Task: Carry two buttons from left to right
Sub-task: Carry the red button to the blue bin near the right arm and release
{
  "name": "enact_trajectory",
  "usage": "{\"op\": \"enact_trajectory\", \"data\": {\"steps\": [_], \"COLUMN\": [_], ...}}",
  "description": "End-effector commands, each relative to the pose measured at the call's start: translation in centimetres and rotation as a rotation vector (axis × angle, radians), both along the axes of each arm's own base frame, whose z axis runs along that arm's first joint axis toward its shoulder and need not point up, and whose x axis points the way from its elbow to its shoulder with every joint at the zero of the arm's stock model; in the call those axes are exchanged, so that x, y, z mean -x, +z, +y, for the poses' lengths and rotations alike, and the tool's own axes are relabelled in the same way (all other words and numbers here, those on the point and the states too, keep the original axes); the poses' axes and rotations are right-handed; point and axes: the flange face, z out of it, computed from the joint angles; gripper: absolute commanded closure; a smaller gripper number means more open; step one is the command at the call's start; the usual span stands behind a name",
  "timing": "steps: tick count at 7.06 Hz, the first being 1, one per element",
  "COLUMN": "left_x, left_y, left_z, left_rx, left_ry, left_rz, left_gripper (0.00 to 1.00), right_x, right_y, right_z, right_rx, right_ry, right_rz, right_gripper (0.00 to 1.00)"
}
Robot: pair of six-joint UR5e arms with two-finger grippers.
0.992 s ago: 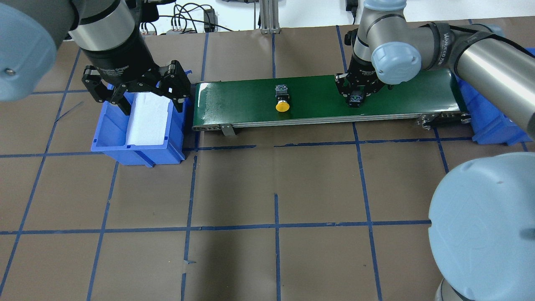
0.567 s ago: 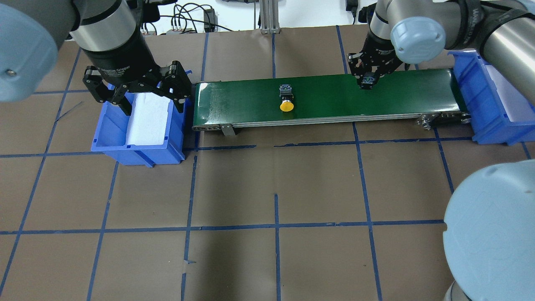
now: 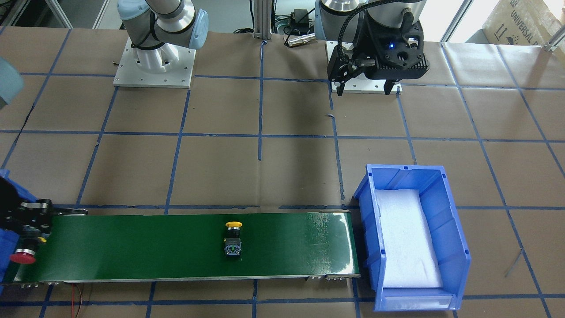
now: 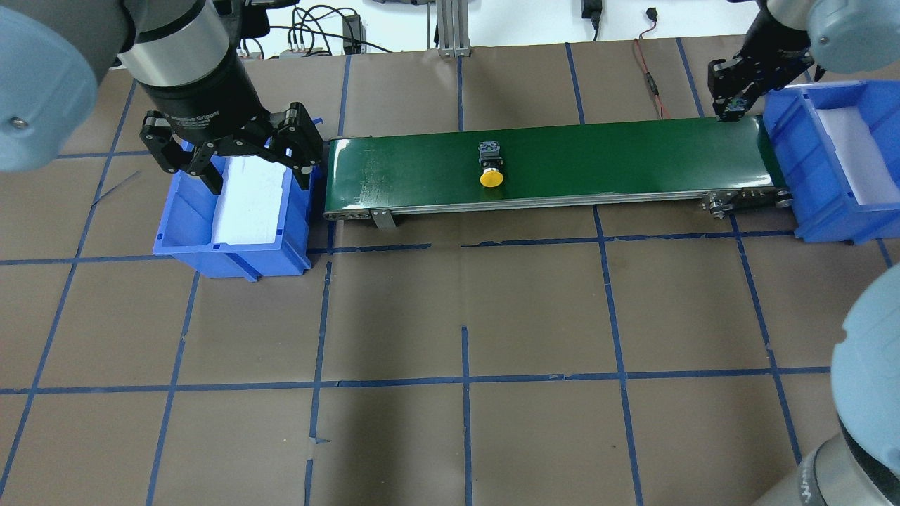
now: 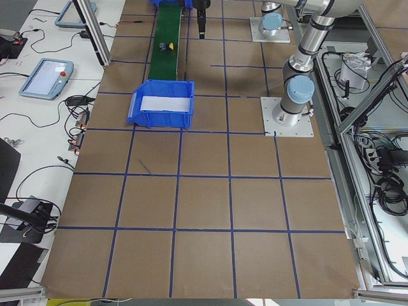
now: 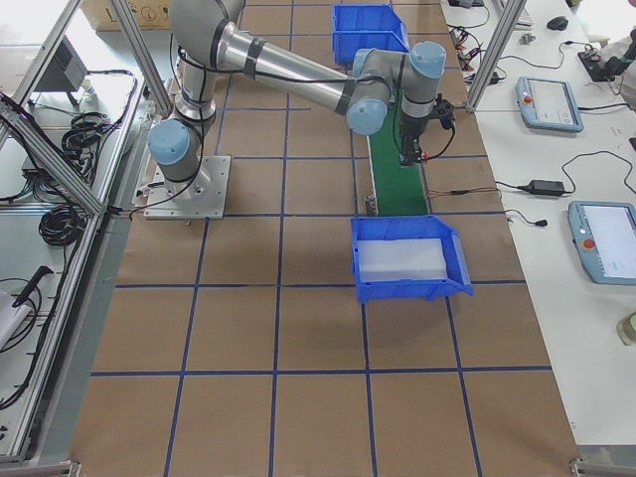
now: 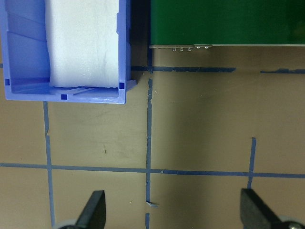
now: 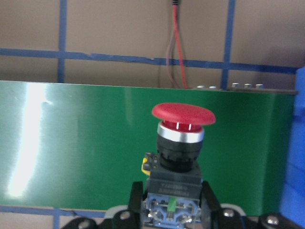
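1. The right gripper [image 8: 171, 202] is clamped on the red button [image 8: 183, 114]. Its fingers pinch the grey block at the button's base, and the red cap points away from the wrist.
2. This gripper holds the red button over the right end of the green belt [image 4: 598, 151], at the belt's far edge. It is just beside the right blue bin [image 4: 779, 133].
3. The left gripper [image 4: 256, 169] has its fingers spread wide and holds nothing. It hangs above the bare counter, on the robot's side of the left blue bin [image 4: 184, 232] and the belt.
4. The yellow button [image 4: 491, 167] lies on its side near the middle of the belt, well apart from both grippers. Its cap faces the robot and its block faces the far edge.
5. A white foam pad [image 4: 249, 200] lies in the left bin, which sits just off the belt's left end.
6. The belt and both bins rest on a brown counter [image 4: 464, 316] marked with a grid of blue tape.
7. A thin red wire [image 4: 650, 77] runs across the counter behind the belt's right part.
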Motion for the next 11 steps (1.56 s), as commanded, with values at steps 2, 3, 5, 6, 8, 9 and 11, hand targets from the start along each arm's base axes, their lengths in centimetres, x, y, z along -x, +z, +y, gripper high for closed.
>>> {"op": "enact_trajectory", "data": {"steps": [2, 3, 5, 6, 8, 9, 11], "left_x": [0.0, 0.0, -0.1, -0.1, -0.3, -0.2, -0.1], "left_y": [-0.3, -0.3, -0.3, -0.3, -0.3, -0.3, -0.3], "left_z": [0.1, 0.2, 0.1, 0.1, 0.0, 0.1, 0.1], "left_rx": [-0.008, -0.010, -0.008, -0.009, -0.009, -0.009, -0.009], "left_ry": [0.000, 0.000, 0.002, 0.002, 0.006, 0.005, 0.003], "left_rz": [0.000, -0.002, 0.000, 0.000, -0.001, 0.000, 0.000], "left_gripper": [0.00, 0.00, 0.00, 0.00, 0.00, 0.00, 0.00], "right_x": [16.3, 18.3, 21.3, 21.7, 22.4, 22.5, 23.7], "right_y": [-0.3, -1.5, -6.1, -7.4, -11.1, -11.5, -12.0], "right_z": [3.7, 3.7, 2.6, 2.0, 1.2, 1.0, 0.6], "right_rx": [-0.006, -0.006, -0.015, -0.027, -0.065, -0.067, -0.077], "right_ry": [0.073, 0.088, 0.069, 0.069, 0.068, 0.067, 0.056], "right_rz": [0.024, 0.033, 0.017, 0.008, -0.019, -0.021, -0.024], "right_gripper": [0.92, 0.92, 0.92, 0.92, 0.89, 0.74, 0.14]}}
